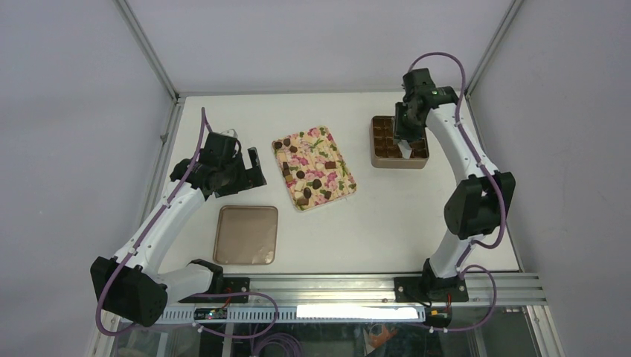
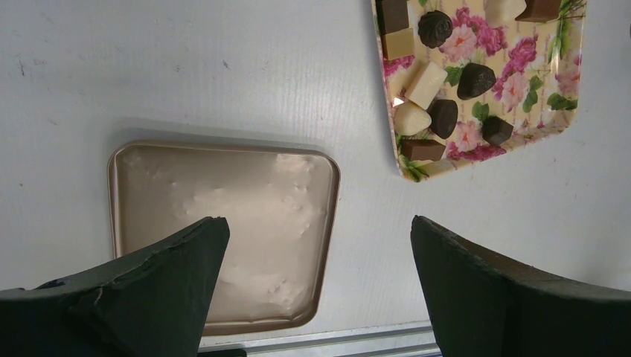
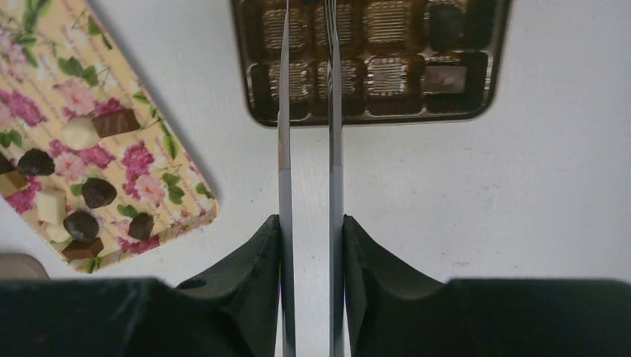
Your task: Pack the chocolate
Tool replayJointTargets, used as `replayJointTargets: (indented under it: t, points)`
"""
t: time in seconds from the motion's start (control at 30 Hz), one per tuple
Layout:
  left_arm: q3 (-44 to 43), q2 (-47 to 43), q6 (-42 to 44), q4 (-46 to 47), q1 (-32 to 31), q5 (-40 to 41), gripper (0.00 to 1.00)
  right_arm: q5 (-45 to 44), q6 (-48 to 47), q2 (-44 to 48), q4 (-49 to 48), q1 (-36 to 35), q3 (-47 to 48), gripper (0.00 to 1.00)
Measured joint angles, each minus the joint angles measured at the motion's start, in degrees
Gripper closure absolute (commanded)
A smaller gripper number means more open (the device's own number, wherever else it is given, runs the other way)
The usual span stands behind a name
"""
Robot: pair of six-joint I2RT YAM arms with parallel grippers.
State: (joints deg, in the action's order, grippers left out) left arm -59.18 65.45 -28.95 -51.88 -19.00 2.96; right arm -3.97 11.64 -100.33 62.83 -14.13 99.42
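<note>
1. Top cam: most of the chocolate (image 1: pixel 307 179) was lying loose on the floral tray (image 1: pixel 338 186) around the middle of the frame, a mix of dark, brown and pale pieces. The brown box (image 1: pixel 387 162) sat to the right of the tray, up toward the upper right. The right gripper (image 1: pixel 408 135) hung directly over it. The left gripper (image 1: pixel 244 162) was just left of the tray. The flat tan lid (image 1: pixel 246 235) lay below it in the lower left part of the white table (image 1: pixel 417 216).

2. Left wrist cam: the two black fingers (image 2: pixel 149 290) were spread wide, with nothing between them but table and lid. The lid filled the lower left, partly under the left finger. One corner of the tray showed in the upper right with a handful of pieces on it, clear of the lid.

3. Right wrist cam: the black fingers (image 3: pixel 245 268) were squeezed onto a pair of thin metal tweezers (image 3: pixel 284 149). The blades ran straight up the frame with a narrow gap between them. Their tips went over the box and off the top edge, so I couldn't tell whether they were pinching anything. Most compartments I could see looked bare. A couple at the right end had a piece in them. The tray with more pieces sat along the left edge.
</note>
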Motion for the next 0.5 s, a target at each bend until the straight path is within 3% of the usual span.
replayJointTargets:
  t: [0.2,0.5]
  points:
    - [0.00,0.02,0.00,0.00,0.00,0.00,0.01,-0.33,-0.02,-0.13,0.00,6.12,0.00,1.00]
    - [0.00,1.18,0.00,0.04,0.00,-0.02,0.01,-0.11,-0.20,-3.39,-0.22,8.46,0.00,1.00]
